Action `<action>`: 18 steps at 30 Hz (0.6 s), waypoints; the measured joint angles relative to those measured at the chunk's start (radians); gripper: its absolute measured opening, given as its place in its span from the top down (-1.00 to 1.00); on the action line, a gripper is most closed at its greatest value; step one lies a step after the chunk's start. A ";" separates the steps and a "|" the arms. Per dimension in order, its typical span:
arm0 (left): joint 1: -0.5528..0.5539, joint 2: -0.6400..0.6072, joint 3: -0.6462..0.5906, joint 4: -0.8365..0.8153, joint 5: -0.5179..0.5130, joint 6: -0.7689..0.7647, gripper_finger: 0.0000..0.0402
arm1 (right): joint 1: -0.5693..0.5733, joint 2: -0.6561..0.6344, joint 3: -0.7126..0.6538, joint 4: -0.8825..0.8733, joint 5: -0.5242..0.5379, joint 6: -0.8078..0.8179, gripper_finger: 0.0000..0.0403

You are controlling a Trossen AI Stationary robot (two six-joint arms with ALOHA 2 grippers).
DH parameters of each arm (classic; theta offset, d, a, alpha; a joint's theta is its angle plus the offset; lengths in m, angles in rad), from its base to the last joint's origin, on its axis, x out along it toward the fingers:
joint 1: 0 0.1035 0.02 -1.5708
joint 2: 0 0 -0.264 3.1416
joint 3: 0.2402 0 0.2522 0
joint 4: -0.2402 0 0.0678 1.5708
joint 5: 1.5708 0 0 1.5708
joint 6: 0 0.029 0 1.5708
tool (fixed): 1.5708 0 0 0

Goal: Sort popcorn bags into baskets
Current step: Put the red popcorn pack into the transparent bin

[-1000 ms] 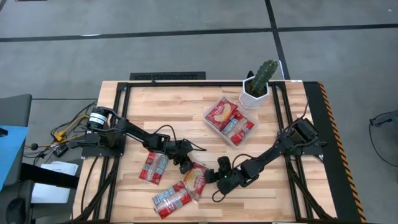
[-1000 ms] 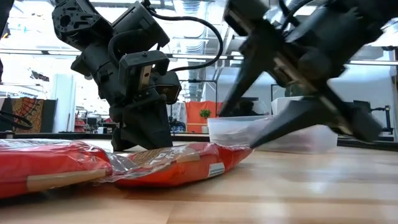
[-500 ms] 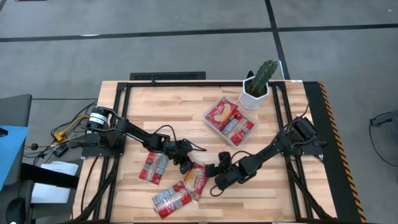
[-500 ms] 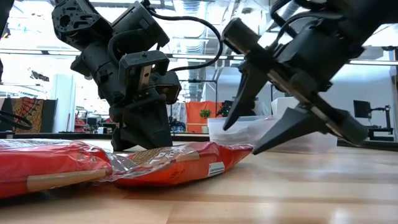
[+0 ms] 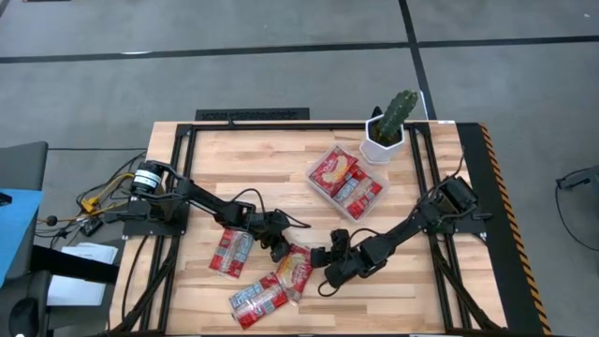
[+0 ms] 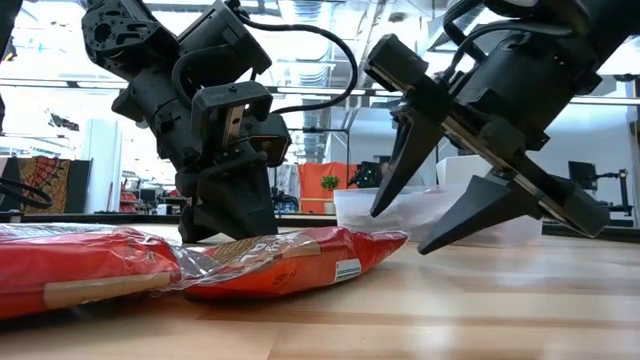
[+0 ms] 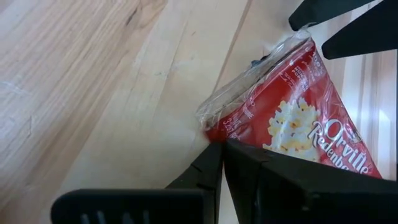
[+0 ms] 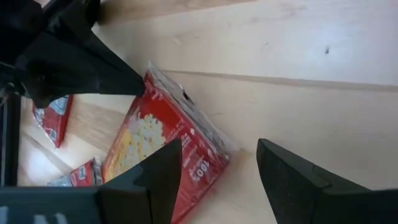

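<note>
- Popcorn bag [image 5: 293, 270] lies flat on the wood between the two grippers, its long axis running from the front of the table toward the back, slightly tilted; it overlaps a second packet [image 5: 259, 300] toward the front edge.
- Right gripper [image 5: 323, 262] hangs just beside the bag's back right corner with its fingers spread wide and holding nothing (the low view shows both tips above the wood), the corner lying between and just ahead of them in the right wrist view.
- Left gripper [image 5: 278, 252] rests at the bag's back left corner, fingers closed together with their tips against the crimped edge; whether they pinch the film I cannot tell.
- Another bag [image 5: 232, 252] lies left of them, apart.
- Farther back, the clear basket [image 5: 318, 184] already holds bags, and bare wood lies between, so the carry looks unobstructed; the cactus pot [image 5: 385, 141] stands just beyond it.
</note>
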 joint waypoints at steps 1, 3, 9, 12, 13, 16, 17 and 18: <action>0.000 0.000 0.000 0.002 -0.001 0.000 0.93 | 0.002 0.000 0.000 -0.001 0.001 0.000 -0.14; 0.000 0.000 -0.001 0.006 -0.003 -0.001 0.93 | 0.003 0.000 0.000 -0.003 0.002 0.001 -0.14; 0.000 0.001 -0.001 0.010 -0.012 -0.014 0.93 | -0.001 0.044 0.001 0.070 0.019 0.011 -0.14; 0.000 0.001 -0.001 0.011 -0.015 -0.018 0.93 | 0.002 0.077 0.002 0.131 0.036 0.016 -0.14; 0.000 0.001 -0.001 0.011 -0.016 -0.018 0.93 | 0.001 0.079 0.002 0.137 0.036 0.023 -0.14; 0.000 0.001 -0.001 0.014 -0.017 -0.019 0.93 | -0.007 0.080 0.003 0.141 0.032 0.014 -0.14; 0.000 0.001 -0.001 0.014 -0.019 -0.019 0.93 | -0.010 0.080 0.003 0.147 0.030 -0.001 -0.13; 0.000 0.002 -0.001 0.015 -0.019 -0.019 0.93 | -0.015 0.081 0.002 0.157 0.024 -0.016 -0.12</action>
